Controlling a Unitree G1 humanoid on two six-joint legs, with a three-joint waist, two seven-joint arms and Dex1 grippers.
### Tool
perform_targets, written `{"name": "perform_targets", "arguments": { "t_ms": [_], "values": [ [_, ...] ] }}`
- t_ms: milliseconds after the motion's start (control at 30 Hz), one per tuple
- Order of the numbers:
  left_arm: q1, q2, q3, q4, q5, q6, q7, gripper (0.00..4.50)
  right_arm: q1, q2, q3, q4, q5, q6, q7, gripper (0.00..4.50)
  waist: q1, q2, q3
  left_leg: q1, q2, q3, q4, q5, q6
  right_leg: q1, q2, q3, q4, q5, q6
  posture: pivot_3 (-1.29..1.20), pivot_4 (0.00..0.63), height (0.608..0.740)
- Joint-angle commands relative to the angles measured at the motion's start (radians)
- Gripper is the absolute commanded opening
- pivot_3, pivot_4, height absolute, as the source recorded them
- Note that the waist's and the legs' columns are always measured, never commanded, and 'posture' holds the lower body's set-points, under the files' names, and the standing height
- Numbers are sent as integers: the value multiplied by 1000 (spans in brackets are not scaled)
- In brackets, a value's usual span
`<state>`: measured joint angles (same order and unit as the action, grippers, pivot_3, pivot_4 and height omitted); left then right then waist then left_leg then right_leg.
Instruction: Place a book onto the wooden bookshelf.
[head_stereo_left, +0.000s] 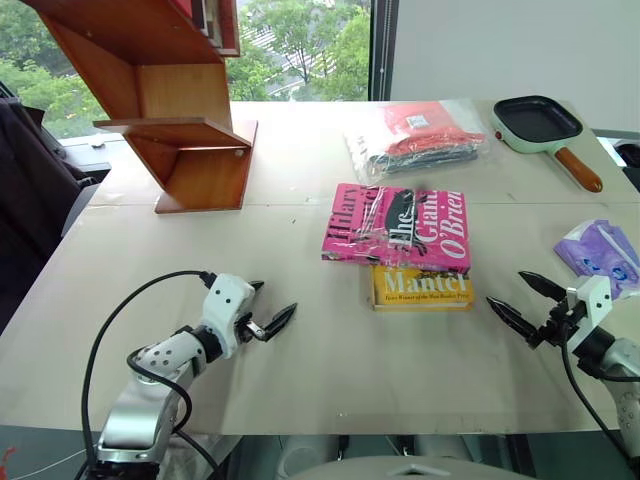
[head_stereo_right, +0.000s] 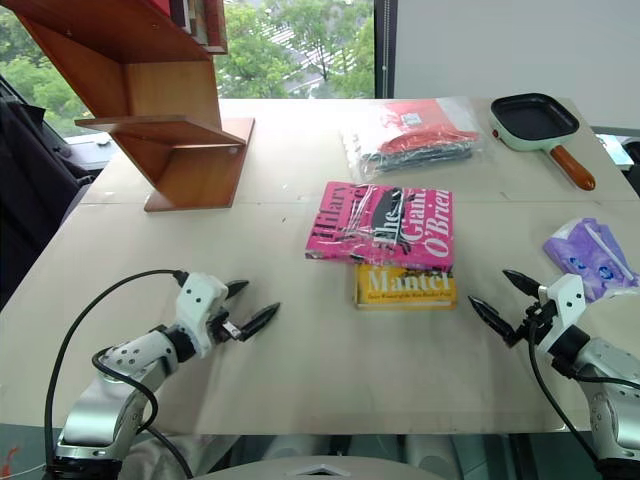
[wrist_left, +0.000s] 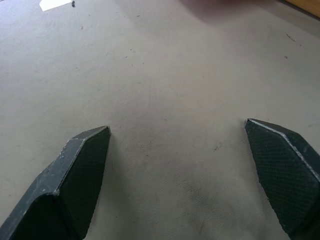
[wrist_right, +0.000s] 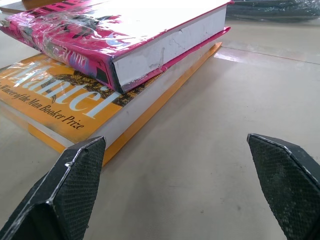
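From the left eye view, the left gripper (head_stereo_left: 268, 308) hovered just above the table (head_stereo_left: 300, 380) with its two black fingers spread apart and nothing between them. The pink book (head_stereo_left: 398, 228) lay ahead of it and off to its right, well apart, stacked on a yellow book (head_stereo_left: 421, 286) whose near edge stuck out from under it. The wooden bookshelf (head_stereo_left: 170, 110) stood far ahead of this gripper, at the table's far left part, with its slanted boards rising out of the picture. The right gripper (head_stereo_left: 522, 297) was also spread wide and empty, near the yellow book's right end but not touching it. A purple packet (head_stereo_left: 600, 255) lay just beyond that gripper to its right. Farther back were a bag of clothes (head_stereo_left: 420, 135) and a small pan (head_stereo_left: 545, 125) with a wooden handle.

In the left wrist view, the left gripper's fingers (wrist_left: 75, 180) stood wide over bare tabletop, with a blurred pink edge far ahead.

In the right wrist view, the right gripper's fingers (wrist_right: 70, 195) framed the table, released; the pink book sat on the yellow one just ahead, beyond one fingertip, and neither book was touched.
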<state>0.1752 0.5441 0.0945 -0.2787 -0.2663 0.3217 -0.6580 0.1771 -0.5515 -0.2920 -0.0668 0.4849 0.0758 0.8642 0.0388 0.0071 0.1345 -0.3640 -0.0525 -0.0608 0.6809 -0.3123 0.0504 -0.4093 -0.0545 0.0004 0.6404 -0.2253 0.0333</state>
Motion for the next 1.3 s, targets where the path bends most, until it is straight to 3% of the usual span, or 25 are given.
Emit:
{"name": "perform_targets", "arguments": {
  "t_ms": [33,833,967,1167,1300],
  "values": [
    [25,-11,-27,-10,-28,31,-22,4427,-16,-15,-31,-1,4,-22,8,4500,0,0,0,0,0,0,0,0,0,0,0,0,0,0,0,0,150,720],
    [22,14,-11,-40,-90,56,-83,4427,21,-15,-22,-39,-37,7,-95,4500,0,0,1,-1,0,0,-1,0,0,0,0,0,-2,0,0,0,150,720],
    [9,24,14,-58,-151,84,-123,4427,-32,-28,-34,-17,-46,19,-116,4500,-2,-1,2,-1,0,0,-1,0,0,0,0,0,-2,0,0,0,150,720],
    [15,-25,35,-144,-359,231,-128,4427,-72,-59,-29,7,-46,14,-84,4500,-3,-3,4,-3,0,0,-1,1,-1,-2,0,-1,-2,0,0,0,150,720],
    [30,-35,11,-170,-364,253,-109,4427,-59,-74,-39,-10,-41,20,-66,4500,-3,-4,6,-4,0,-1,-1,2,-3,-2,0,-1,-3,2,3,0,150,720]
  ]
}}
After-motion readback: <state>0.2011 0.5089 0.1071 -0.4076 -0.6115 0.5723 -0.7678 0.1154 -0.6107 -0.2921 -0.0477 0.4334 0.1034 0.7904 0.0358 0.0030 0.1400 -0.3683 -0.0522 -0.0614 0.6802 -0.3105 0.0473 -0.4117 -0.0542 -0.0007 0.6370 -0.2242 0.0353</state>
